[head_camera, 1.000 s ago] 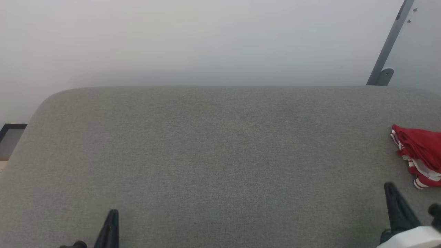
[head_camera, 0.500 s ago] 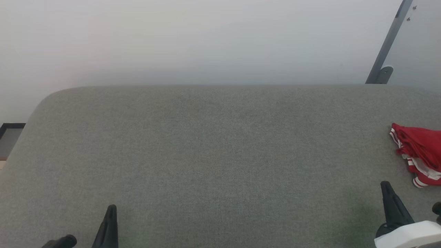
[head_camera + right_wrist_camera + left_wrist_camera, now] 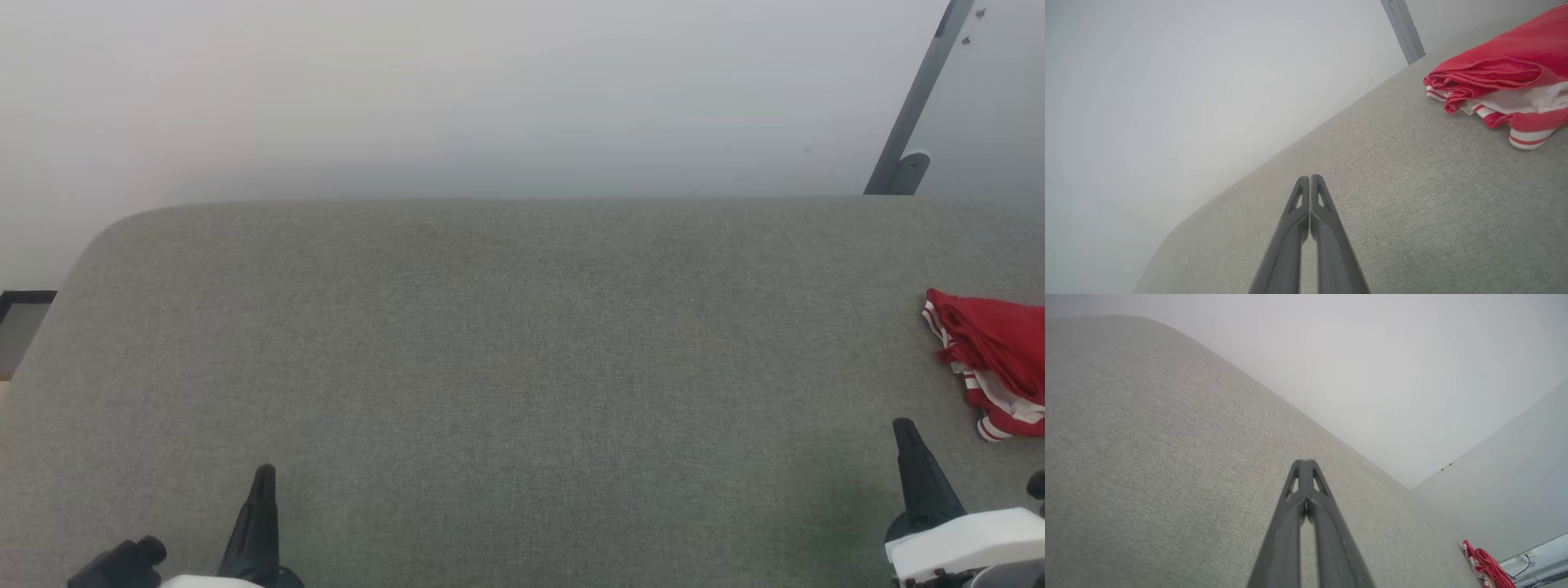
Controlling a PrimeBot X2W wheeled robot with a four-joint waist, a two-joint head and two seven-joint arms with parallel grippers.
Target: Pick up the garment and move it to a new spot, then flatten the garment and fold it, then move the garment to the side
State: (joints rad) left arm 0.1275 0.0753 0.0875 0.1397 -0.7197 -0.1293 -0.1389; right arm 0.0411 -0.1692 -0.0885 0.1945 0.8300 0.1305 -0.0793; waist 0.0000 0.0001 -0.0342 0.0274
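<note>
The garment (image 3: 992,359), a red jersey with white panels and striped trim, lies bunched and folded at the far right edge of the grey padded surface (image 3: 522,351), partly cut off by the head view's border. In the right wrist view the garment (image 3: 1502,81) sits at the upper right, apart from the fingers. My right gripper (image 3: 902,429) (image 3: 1309,178) is shut and empty, a short way to the near left of the jersey. My left gripper (image 3: 264,472) (image 3: 1305,461) is shut and empty at the near left. The left wrist view catches the garment (image 3: 1486,567) far off at the lower right.
A pale wall runs behind the surface's far edge. A grey slanted post (image 3: 914,106) with a bracket stands at the back right. A dark-framed panel (image 3: 20,322) shows past the rounded left corner. White equipment with a cable (image 3: 1535,561) sits beyond the jersey.
Both grippers have crept a little farther up the head view, and the white forearms show more. The jersey lies as before. The picture has shifted slightly.
</note>
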